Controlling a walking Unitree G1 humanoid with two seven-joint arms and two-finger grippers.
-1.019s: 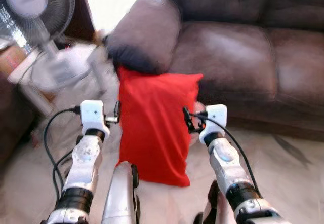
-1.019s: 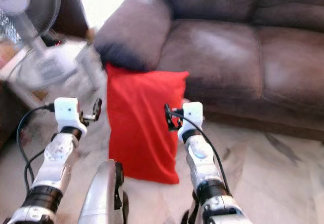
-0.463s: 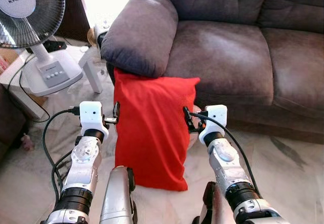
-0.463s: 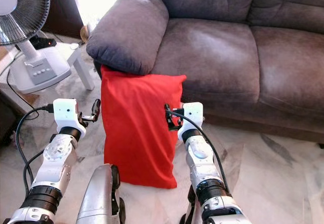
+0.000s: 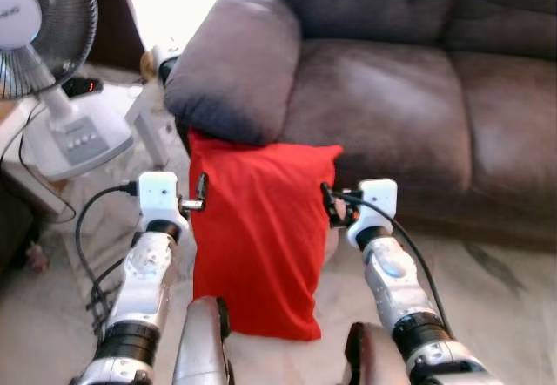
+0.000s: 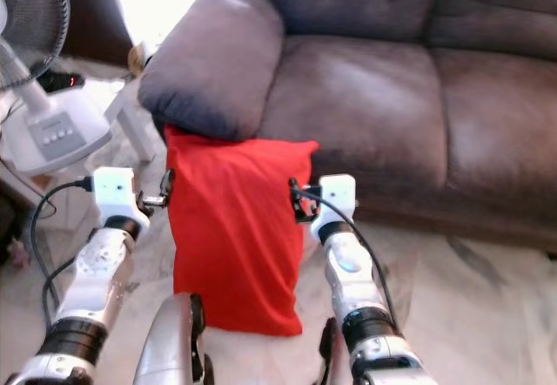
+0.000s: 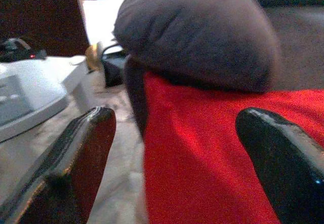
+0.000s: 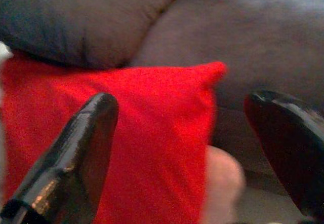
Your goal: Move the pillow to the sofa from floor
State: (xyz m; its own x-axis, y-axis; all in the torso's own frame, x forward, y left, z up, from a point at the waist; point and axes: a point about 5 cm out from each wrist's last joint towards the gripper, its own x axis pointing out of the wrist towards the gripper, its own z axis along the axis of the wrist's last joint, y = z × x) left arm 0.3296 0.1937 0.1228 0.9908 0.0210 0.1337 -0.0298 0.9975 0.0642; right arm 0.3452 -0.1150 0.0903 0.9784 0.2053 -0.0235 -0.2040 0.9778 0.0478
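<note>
Left eye view: red pillow [image 5: 255, 233] stands between both grippers' wide-spread, empty fingers [image 7: 76, 158].

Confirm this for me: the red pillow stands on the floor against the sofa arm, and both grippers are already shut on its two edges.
Not quite. The red pillow does stand on the floor against the sofa arm, but neither gripper has closed. The left gripper and right gripper flank its edges with fingers spread; both wrist views show the wide gap.
</note>
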